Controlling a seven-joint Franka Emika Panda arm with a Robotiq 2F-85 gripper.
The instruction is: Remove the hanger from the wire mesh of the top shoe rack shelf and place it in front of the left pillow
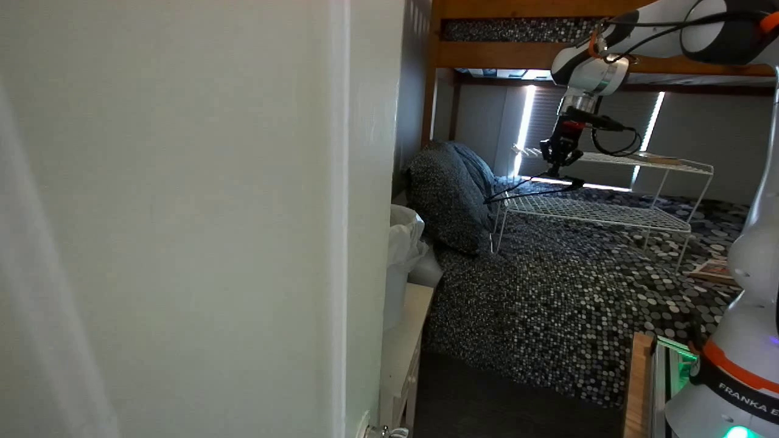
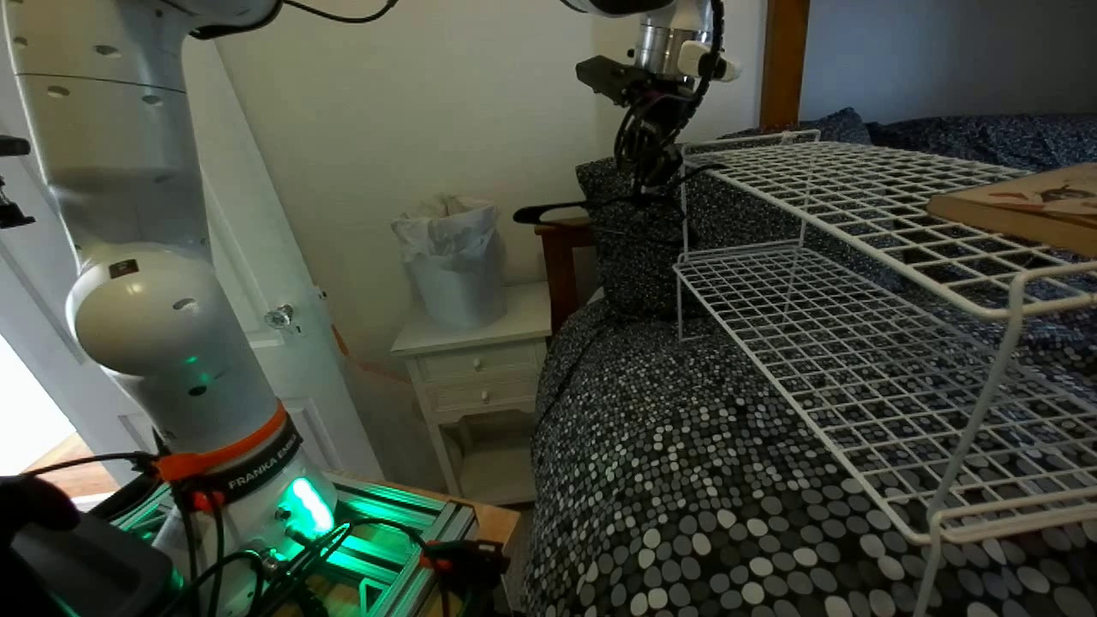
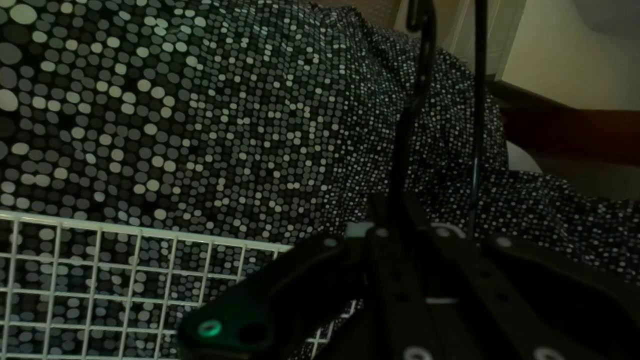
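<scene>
My gripper is shut on the thin black hanger. In an exterior view the gripper and hanger are beside the pillow end of the rack. In the wrist view the fingertips pinch one hanger arm. The white wire mesh of the top shelf also shows from its end. The hanger overlaps the rack's end in both exterior views; I cannot tell whether it touches the rack. The left pillow, dark grey-blue and finely speckled, leans behind the gripper.
A book lies on the top shelf. The lower shelf sits under it on the speckled bedspread. A lined white bin stands on a nightstand. The upper bunk rail is overhead. A framed item lies on the bed.
</scene>
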